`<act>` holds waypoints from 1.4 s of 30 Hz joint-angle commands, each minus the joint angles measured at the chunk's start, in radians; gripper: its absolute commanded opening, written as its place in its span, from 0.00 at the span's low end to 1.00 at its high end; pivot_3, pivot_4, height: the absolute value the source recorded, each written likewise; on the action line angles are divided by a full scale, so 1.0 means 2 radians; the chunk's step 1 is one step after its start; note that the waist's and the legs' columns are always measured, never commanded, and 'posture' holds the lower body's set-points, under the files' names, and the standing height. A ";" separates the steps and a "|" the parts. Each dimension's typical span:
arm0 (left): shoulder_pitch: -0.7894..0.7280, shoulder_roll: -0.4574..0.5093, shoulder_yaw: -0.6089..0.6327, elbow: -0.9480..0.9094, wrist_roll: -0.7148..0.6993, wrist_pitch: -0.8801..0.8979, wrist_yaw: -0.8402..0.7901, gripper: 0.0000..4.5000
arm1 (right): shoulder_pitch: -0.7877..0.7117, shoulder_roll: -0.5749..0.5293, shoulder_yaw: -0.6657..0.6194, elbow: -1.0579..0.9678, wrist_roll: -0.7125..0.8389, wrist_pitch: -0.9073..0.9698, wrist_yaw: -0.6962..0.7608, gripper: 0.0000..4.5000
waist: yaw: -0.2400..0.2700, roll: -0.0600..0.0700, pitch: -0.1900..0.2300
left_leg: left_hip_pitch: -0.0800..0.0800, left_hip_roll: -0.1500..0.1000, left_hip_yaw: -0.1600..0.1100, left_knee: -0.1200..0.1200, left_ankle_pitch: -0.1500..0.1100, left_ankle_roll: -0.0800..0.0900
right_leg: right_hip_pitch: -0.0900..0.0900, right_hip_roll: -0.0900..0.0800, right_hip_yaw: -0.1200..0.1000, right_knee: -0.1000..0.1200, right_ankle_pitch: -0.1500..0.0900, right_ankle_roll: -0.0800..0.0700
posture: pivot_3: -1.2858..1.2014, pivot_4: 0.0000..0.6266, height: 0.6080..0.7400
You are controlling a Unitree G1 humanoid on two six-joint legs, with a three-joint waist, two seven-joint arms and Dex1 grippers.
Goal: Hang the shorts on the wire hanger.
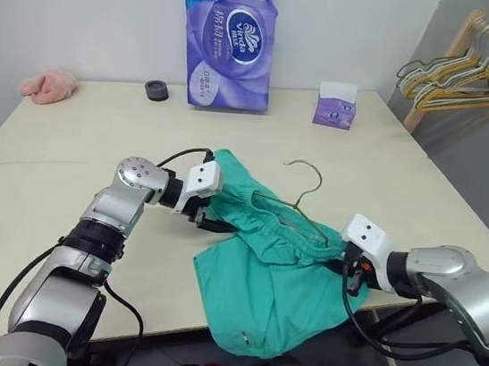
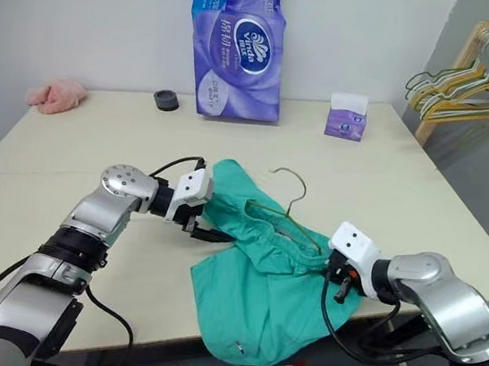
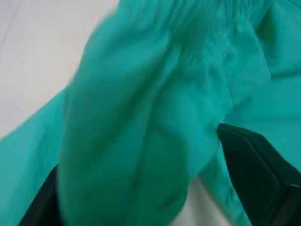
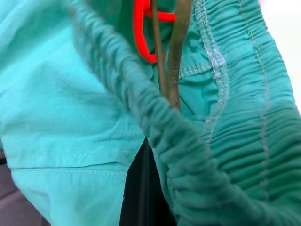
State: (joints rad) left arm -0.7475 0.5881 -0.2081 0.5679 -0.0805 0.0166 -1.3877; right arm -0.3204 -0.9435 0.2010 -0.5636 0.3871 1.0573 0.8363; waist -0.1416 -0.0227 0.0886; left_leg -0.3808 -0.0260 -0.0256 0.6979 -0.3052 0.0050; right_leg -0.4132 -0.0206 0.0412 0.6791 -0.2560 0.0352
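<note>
Our left end effector sits spread at the shorts' left waistband edge, cloth between its fingers. Shorts drape off the table edge. Our right end effector, pressed together, pinches waistband and wire hanger; we should regrip left, then stretch the waistband over the wire.

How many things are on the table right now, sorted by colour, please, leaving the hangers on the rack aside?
Teal-green: 1, the shorts
Olive-grey: 1, the wire hanger
Purple: 2, the tissue pack and the small tissue box
Pink: 1, the cloth
Black: 1, the small round object
Total: 6
</note>
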 commanded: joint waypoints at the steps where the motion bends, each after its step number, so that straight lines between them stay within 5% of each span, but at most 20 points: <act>1: -0.030 0.001 0.004 0.038 0.008 -0.021 0.001 0.80 | 0.003 -0.016 -0.036 -0.027 0.019 0.002 0.010 0.00 | 0.000 0.000 0.000 | 0.000 0.000 0.000 0.000 0.000 0.000 | 0.000 0.000 0.000 0.000 0.000 0.000 | 0.43 0.04 1.00; 5: -0.053 -0.029 0.011 0.085 0.007 -0.024 0.025 0.80 | 0.010 -0.023 -0.045 -0.037 0.030 0.008 0.008 0.00 | 0.001 0.000 0.000 | 0.000 0.000 0.000 0.000 0.000 0.000 | 0.000 0.000 0.000 0.000 0.000 0.000 | 0.42 0.04 1.00; 8: -0.056 -0.042 0.007 0.099 0.008 -0.028 0.018 0.67 | 0.013 -0.024 -0.048 -0.044 0.036 0.013 0.004 0.00 | -0.001 0.000 0.000 | 0.000 0.000 0.000 0.000 0.000 0.000 | 0.000 0.000 0.000 0.000 0.000 0.000 | 0.42 0.04 1.00; 18: -0.091 -0.036 0.016 0.179 0.040 -0.078 0.072 0.01 | 0.033 -0.041 -0.065 -0.054 0.048 0.022 0.003 0.00 | -0.003 0.000 0.000 | 0.000 0.000 0.000 0.000 0.000 0.000 | 0.000 0.000 0.000 0.000 0.000 0.000 | 0.41 0.05 1.00; 33: -0.064 -0.055 0.028 0.141 0.019 -0.067 0.059 0.01 | 0.031 -0.041 -0.064 -0.046 0.056 0.018 -0.005 0.00 | -0.004 0.000 0.000 | 0.000 0.000 0.000 0.000 0.000 0.000 | 0.000 0.000 0.000 0.000 0.000 0.000 | 0.42 0.05 1.00; 36: -0.059 -0.049 0.027 0.132 0.019 -0.063 0.056 0.13 | 0.033 -0.039 -0.067 -0.046 0.060 0.020 -0.007 0.00 | -0.003 0.000 0.000 | 0.000 0.000 0.000 0.000 0.000 0.000 | 0.000 0.000 0.000 0.000 0.000 0.000 | 0.42 0.05 1.00; 42: -0.053 -0.042 0.034 0.142 0.039 -0.103 0.110 0.53 | 0.038 -0.033 -0.084 -0.047 0.071 0.028 -0.010 0.00 | -0.003 0.000 0.000 | 0.000 0.000 0.000 0.000 0.000 0.000 | 0.000 0.000 0.000 0.000 0.000 0.000 | 0.42 0.06 1.00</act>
State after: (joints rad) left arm -0.8399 0.4890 -0.1683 0.8597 -0.0096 -0.1543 -1.2136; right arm -0.2347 -1.0123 0.0849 -0.6366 0.5075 1.1104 0.8231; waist -0.1480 -0.0232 0.0878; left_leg -0.3811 -0.0262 -0.0252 0.6980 -0.3052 0.0050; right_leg -0.4134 -0.0208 0.0418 0.6792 -0.2559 0.0354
